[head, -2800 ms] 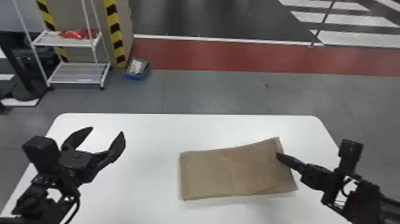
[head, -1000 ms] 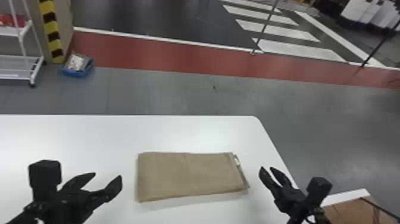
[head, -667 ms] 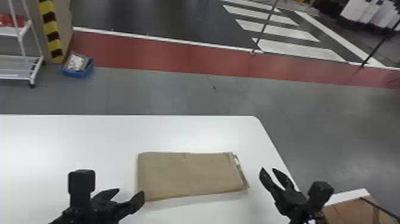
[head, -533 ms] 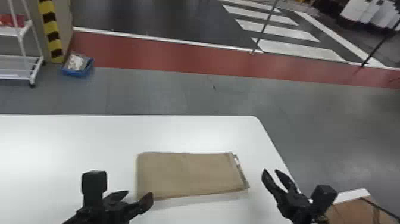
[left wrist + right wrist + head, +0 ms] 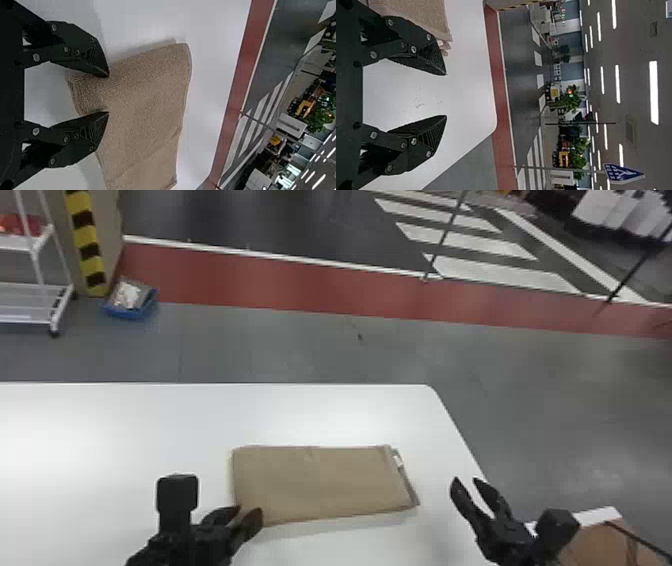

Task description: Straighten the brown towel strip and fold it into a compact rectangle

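The brown towel [image 5: 320, 485] lies folded flat as a rectangle on the white table [image 5: 165, 425], a small white tag at its right end. At the towel's near left corner is my left gripper [image 5: 245, 515], open. In the left wrist view the left gripper [image 5: 108, 94] has its fingers apart with the corner of the towel [image 5: 146, 99] between and below them. Right of the towel, near the table's right edge, my right gripper [image 5: 467, 485] stands open. The right wrist view shows the right gripper [image 5: 446, 95] with nothing between its fingers, the towel [image 5: 423, 14] off to one side.
A cardboard box [image 5: 600, 542] stands at the lower right beside the table. On the floor beyond are a white shelf cart [image 5: 35, 285] and a blue bin [image 5: 131, 307]. Bare tabletop lies behind the towel.
The head view has swung right. My left gripper has moved right to the towel's near left corner. The right gripper has left the towel's right end and stands open, lately almost still.
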Robot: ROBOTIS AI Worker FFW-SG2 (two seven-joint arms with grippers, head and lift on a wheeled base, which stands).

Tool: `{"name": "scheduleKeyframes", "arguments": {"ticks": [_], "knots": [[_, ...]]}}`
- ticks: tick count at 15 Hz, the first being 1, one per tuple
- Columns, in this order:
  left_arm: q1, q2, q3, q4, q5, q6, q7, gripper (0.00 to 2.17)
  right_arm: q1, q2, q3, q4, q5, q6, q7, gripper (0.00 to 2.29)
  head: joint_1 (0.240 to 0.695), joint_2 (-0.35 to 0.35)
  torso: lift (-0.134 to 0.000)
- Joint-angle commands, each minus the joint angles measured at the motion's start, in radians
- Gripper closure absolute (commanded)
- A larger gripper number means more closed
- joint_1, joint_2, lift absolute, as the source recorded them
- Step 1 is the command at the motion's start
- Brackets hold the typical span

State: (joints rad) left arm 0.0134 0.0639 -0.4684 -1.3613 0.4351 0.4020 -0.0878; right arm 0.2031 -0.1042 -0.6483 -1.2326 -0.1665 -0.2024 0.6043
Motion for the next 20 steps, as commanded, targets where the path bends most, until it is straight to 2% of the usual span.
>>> {"name": "scheduleKeyframes", "arguments": {"ticks": [1, 2, 3, 4, 6, 10, 13, 15, 20], "knots": [[0.0, 0.007, -0.007, -0.009, -0.003, 0.002, 0.008, 1.2, -0.002, 0.001, 0.004, 0.002, 0.001, -0.004, 0.0, 0.6, 0.695, -0.35, 0.0], [0.004, 0.013, -0.006, -0.021, -0.003, 0.011, 0.019, 1.47, -0.002, 0.001, 0.004, 0.002, 0.001, -0.004, 0.0, 0.6, 0.695, -0.35, 0.0], [0.014, 0.016, 0.005, -0.042, -0.001, 0.033, 0.019, 1.64, -0.002, 0.001, 0.006, 0.001, 0.001, -0.004, 0.0, 0.6, 0.695, -0.35, 0.0], [0.025, 0.019, 0.019, -0.073, -0.001, 0.054, 0.02, 1.69, -0.002, 0.004, 0.006, 0.001, -0.001, -0.004, 0.0, 0.6, 0.695, -0.35, 0.0], [0.059, 0.033, 0.056, -0.14, -0.003, 0.107, 0.019, 1.69, -0.002, 0.009, 0.012, -0.005, -0.001, -0.004, 0.0, 0.6, 0.695, -0.35, 0.0], [0.142, 0.099, 0.183, -0.288, -0.003, 0.192, 0.017, 1.69, -0.004, 0.014, 0.047, -0.019, -0.001, -0.001, -0.008, 0.6, 0.695, -0.35, 0.0], [0.203, 0.132, 0.3, -0.367, 0.002, 0.223, 0.002, 1.68, -0.008, 0.021, 0.081, -0.027, 0.008, 0.012, -0.023, 0.6, 0.695, -0.35, 0.0], [0.229, 0.145, 0.353, -0.389, 0.008, 0.226, -0.017, 1.69, -0.013, 0.023, 0.101, -0.027, 0.012, 0.015, -0.035, 0.6, 0.695, -0.35, 0.0], [0.264, 0.148, 0.378, -0.406, 0.02, 0.232, -0.038, 1.69, -0.037, 0.044, 0.124, -0.027, 0.024, 0.048, -0.041, 0.6, 0.695, -0.35, 0.0]]}}
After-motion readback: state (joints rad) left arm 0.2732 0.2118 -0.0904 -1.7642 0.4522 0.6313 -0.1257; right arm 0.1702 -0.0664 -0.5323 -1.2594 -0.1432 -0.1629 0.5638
